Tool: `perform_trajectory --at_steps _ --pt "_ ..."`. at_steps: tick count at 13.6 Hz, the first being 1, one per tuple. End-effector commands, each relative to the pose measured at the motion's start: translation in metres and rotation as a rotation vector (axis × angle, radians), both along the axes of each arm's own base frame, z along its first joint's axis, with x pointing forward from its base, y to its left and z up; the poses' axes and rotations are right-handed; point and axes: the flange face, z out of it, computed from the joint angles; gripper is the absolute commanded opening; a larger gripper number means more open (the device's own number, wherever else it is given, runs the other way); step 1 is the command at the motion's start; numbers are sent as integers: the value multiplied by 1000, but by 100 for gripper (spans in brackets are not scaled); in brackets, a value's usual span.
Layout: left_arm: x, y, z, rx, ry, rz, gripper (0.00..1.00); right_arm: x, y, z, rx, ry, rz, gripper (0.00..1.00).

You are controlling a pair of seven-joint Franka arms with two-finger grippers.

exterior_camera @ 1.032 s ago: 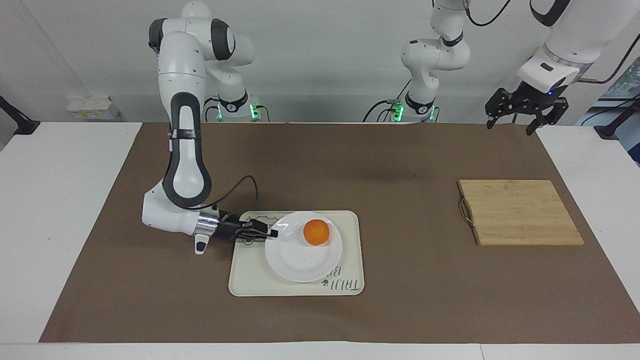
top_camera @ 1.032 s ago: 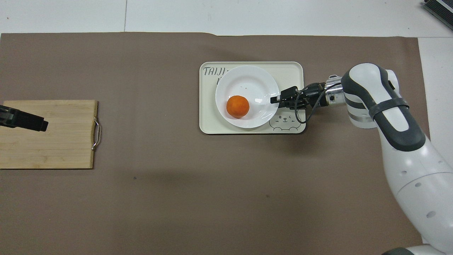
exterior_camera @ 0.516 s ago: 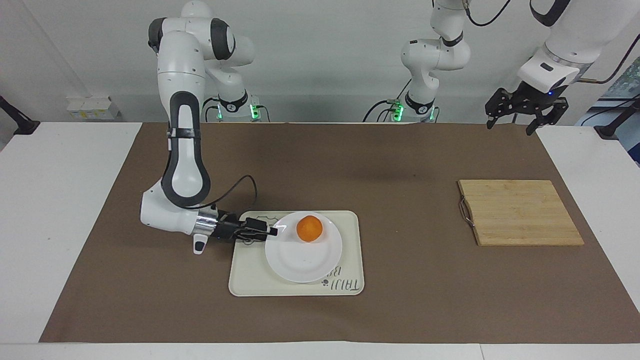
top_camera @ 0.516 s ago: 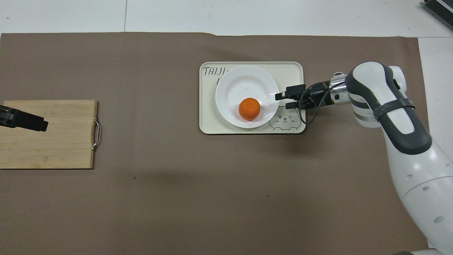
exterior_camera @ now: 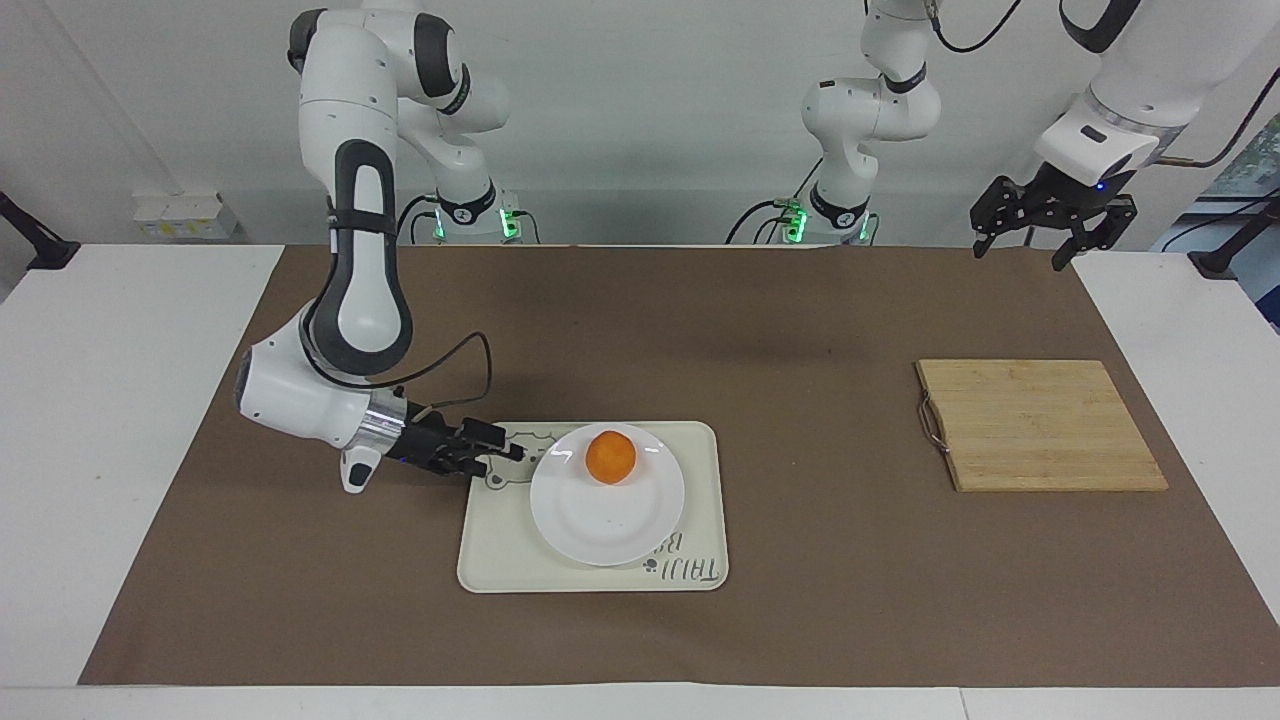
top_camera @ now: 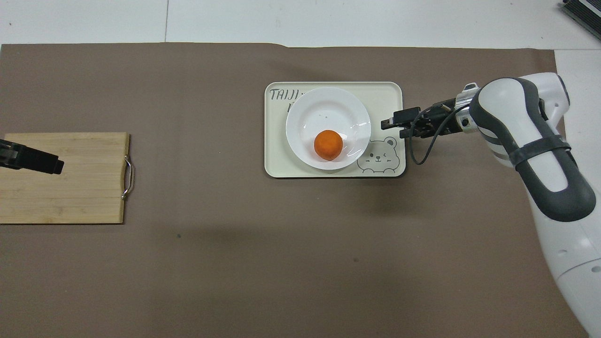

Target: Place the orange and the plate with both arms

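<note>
In the facing view's lower centre the orange (exterior_camera: 611,456) sits on the white plate (exterior_camera: 600,520) on the bear tray (exterior_camera: 700,500), just frame-right of the right gripper (exterior_camera: 512,455), jaws open and empty; the left gripper (exterior_camera: 1040,240) waits open at upper right.

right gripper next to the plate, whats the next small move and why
Probably pull the right gripper clear of the cream tray and lift away. Its fingers are open and apart from the white plate, which lies on the tray with the orange on it, so nothing looks left to hold. The left gripper waits open, raised at the left arm's end of the table.
</note>
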Motion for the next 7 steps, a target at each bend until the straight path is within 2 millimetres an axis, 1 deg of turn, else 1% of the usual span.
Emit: perform_trajectory --at_steps 1,2,4,7 --pt "-6 3 2 8 -5 0 100 -3 -12 28 -168 -35 35 100" --pt "-6 3 2 8 -5 2 100 -2 -16 44 -258 -69 45 100" --pt "-6 2 1 8 -3 0 100 -7 -18 72 -404 -77 51 100" --pt "-7 2 2 8 -3 0 100 -13 -27 99 -520 -75 29 100"
